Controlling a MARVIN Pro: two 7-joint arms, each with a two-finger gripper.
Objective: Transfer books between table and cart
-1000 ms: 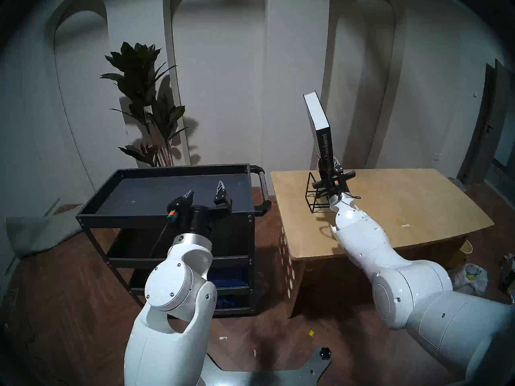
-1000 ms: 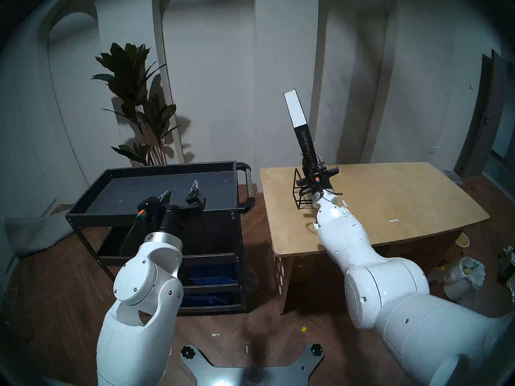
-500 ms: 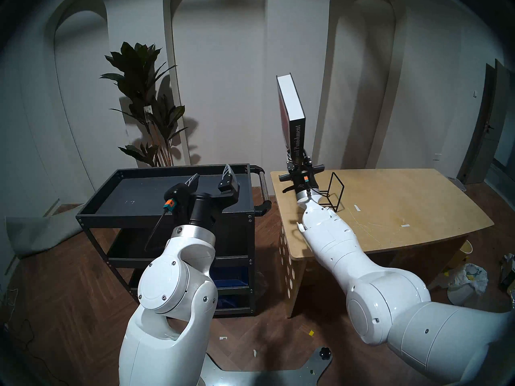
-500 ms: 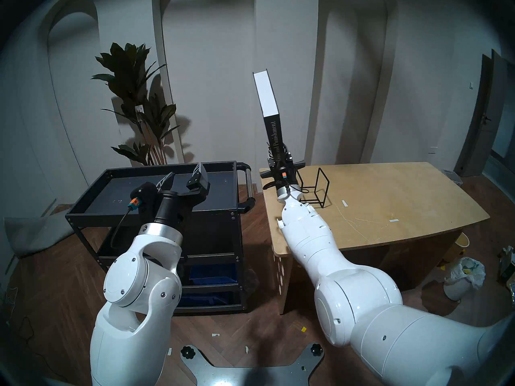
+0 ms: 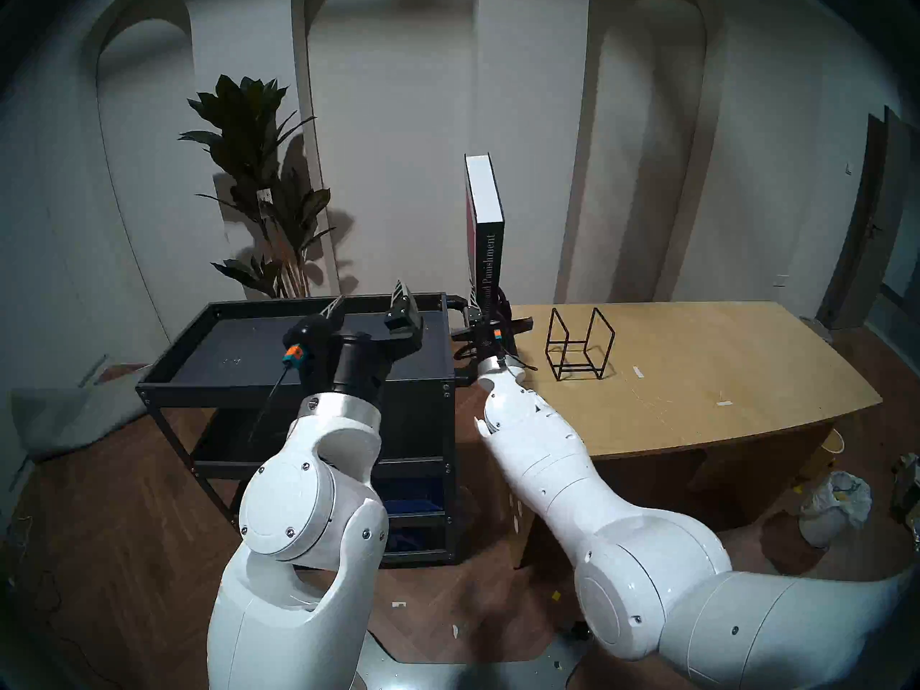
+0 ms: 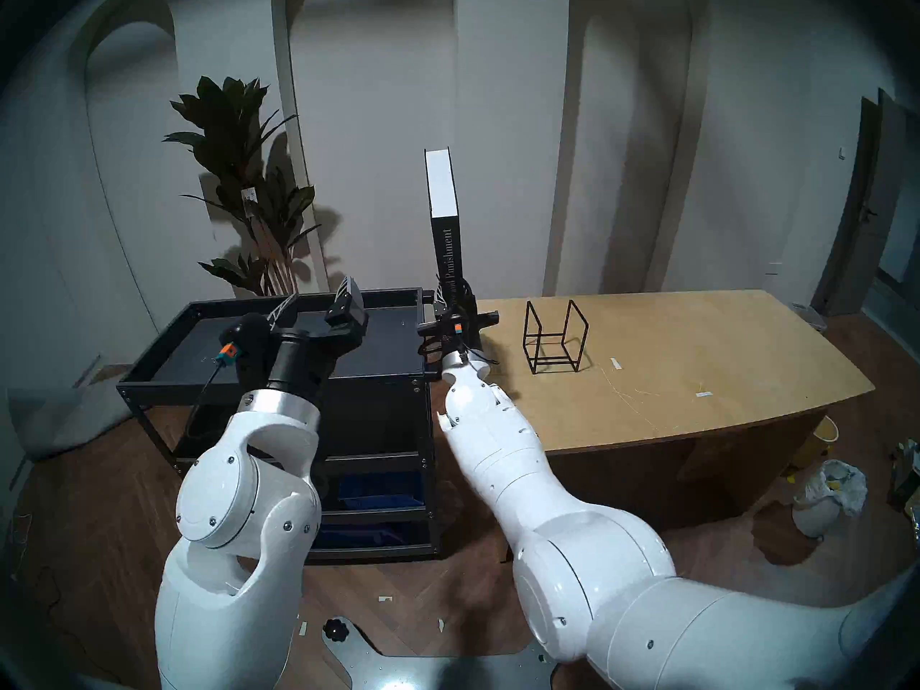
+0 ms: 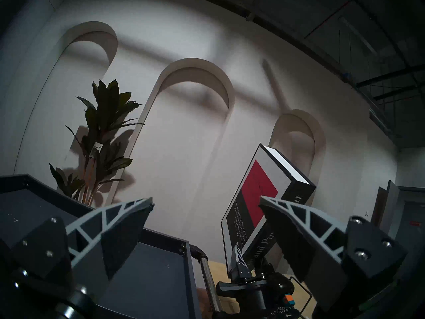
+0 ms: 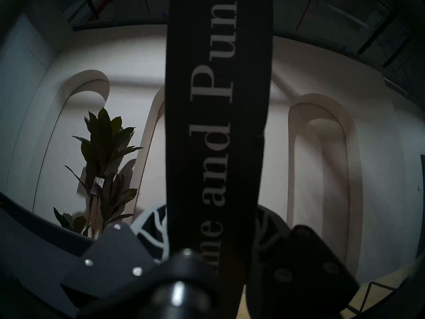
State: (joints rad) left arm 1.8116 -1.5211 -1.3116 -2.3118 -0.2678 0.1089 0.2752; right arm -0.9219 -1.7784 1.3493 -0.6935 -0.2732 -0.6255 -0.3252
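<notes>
right pincer [image 5: 485, 303]: I see it clamped on the book's lower spine
book [image 5: 487, 236]: upright, in the air over the gap between cart and counter, just right of the cart handle
left pincer [image 5: 368, 300]: fingers spread wide, nothing between them, over the cart's top tray
cart [image 5: 199, 320]: top tray bare
rack [image 5: 580, 343]: on the counter [image 5: 697, 375], right of the cart, apart from the book

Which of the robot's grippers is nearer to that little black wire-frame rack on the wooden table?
Right. The right gripper, shut on the black book, is just beside the black wire-frame rack; the open left gripper hangs over the black metal cart.
</notes>
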